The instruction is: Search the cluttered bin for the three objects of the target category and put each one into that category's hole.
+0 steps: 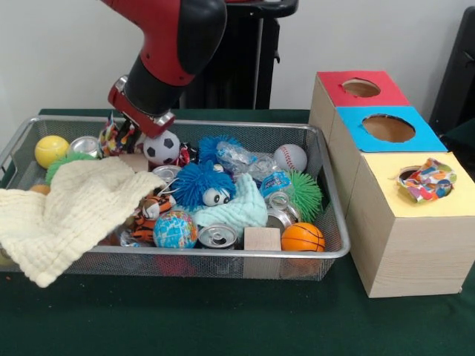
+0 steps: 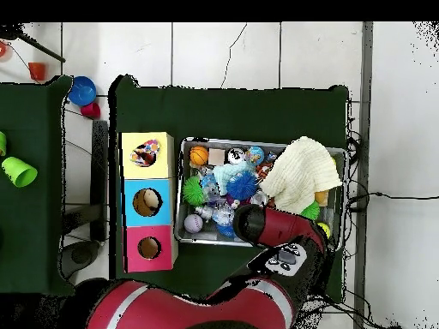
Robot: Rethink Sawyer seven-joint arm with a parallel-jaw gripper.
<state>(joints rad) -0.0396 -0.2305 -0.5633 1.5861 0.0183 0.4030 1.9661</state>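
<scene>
I saw one confetti cloth stuffed in the yellow hole, while my gripper reached into the bin, fingers apparently clamped on another confetti cloth.

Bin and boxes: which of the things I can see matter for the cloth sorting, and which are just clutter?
For the job:
- wire bin
- confetti cloth stuffed in the yellow hole
- second confetti cloth at the robot's hand

Just lying about:
- big yellow cloth
- mint cloth
- soccer ball
- basketball
- globe ball
- cans
- wooden block
</scene>
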